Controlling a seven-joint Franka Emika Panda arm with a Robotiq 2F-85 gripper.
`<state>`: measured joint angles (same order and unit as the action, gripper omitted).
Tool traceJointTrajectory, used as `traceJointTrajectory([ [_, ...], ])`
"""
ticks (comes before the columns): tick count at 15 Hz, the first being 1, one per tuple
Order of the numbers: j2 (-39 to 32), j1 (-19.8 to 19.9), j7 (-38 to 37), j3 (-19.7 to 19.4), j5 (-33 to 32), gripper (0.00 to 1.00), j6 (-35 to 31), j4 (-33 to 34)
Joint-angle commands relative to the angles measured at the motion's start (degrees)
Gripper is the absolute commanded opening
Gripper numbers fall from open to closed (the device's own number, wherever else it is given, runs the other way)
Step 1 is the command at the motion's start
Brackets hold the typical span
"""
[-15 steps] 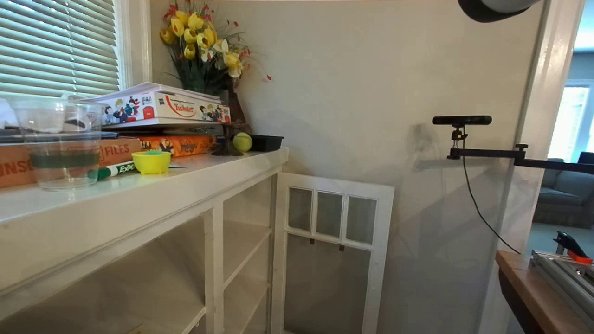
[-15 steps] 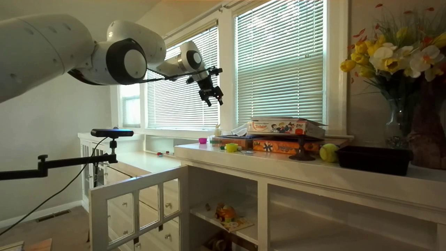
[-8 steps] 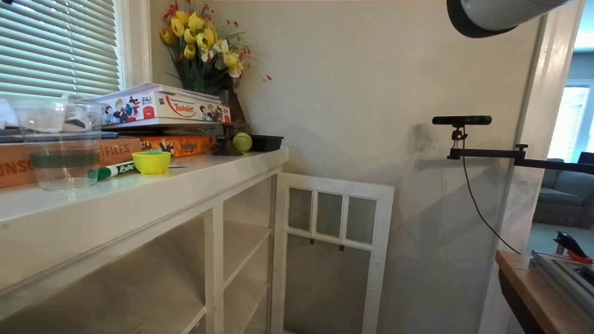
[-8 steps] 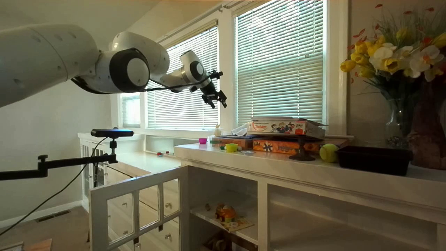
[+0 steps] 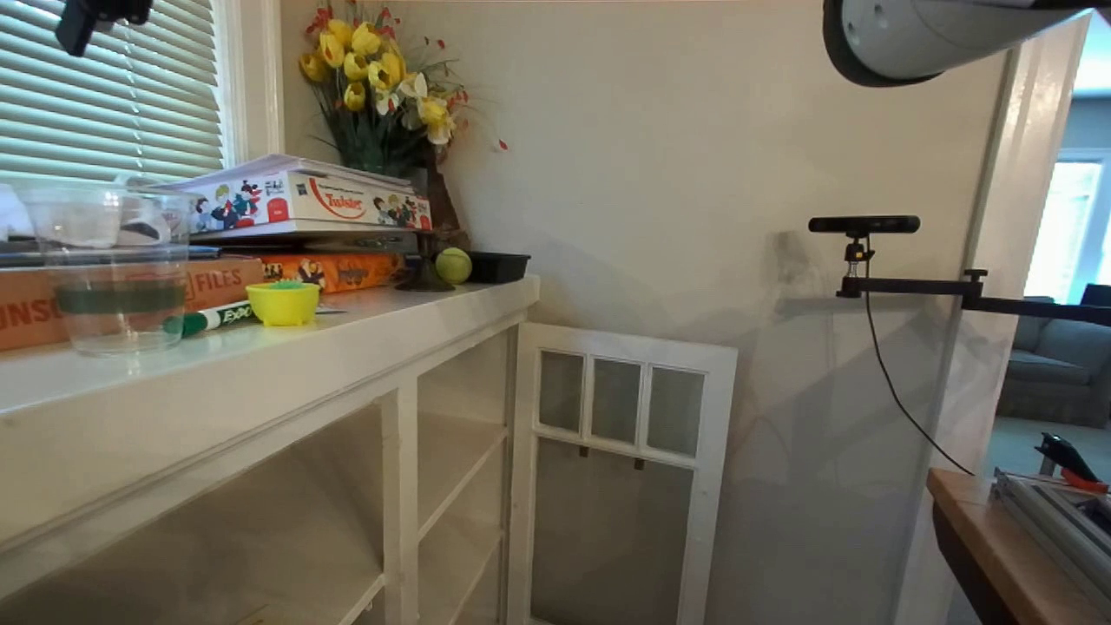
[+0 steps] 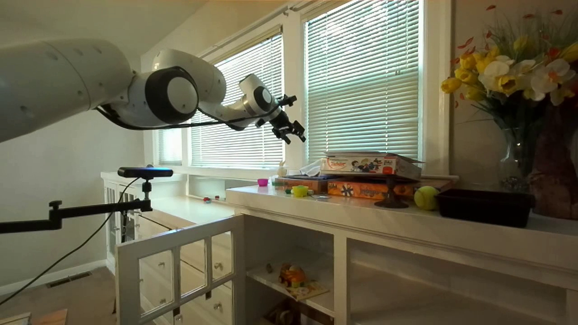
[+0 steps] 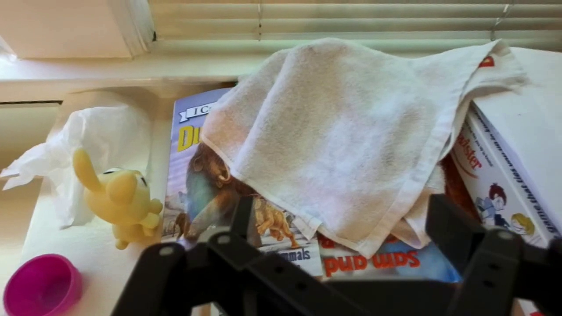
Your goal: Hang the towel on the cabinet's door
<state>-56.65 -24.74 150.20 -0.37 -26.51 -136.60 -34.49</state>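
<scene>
The towel (image 7: 347, 131), an off-white cloth with pale hemmed edges, lies rumpled over books and the edge of a game box in the wrist view. A small red mark shows at its far right corner. A white patch beside the game box in an exterior view (image 6: 311, 169) seems to be the towel. My gripper (image 7: 340, 219) is open and empty, its fingers either side of the towel's near corner in the picture. In an exterior view the gripper (image 6: 295, 137) hangs above the counter, apart from the things on it. The cabinet's door (image 5: 634, 343) stands open; it also shows in an exterior view (image 6: 180, 234).
The Twister box (image 6: 361, 164) lies on other boxes on the counter (image 6: 280, 196). A yellow rabbit toy (image 7: 120, 197) and pink cup (image 7: 44, 285) stand left of the towel. A clear cup (image 5: 121, 269), tennis ball (image 6: 426, 197) and black tray (image 6: 485, 206) are also there.
My arm has come lower, and the gripper has moved right and slightly down in an exterior view. A finger has come into view at the top left of an exterior view.
</scene>
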Motion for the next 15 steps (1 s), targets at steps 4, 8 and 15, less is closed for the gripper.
traceJointTrajectory([
  [4,0.7,3.0,-1.2,-1.4,0.0,1.00,0.4,-1.8],
  [8,1.0,3.1,-1.7,-1.7,-0.3,1.00,3.7,-4.4],
  [15,1.0,2.9,-2.3,-1.1,0.1,1.00,4.6,-9.3],
])
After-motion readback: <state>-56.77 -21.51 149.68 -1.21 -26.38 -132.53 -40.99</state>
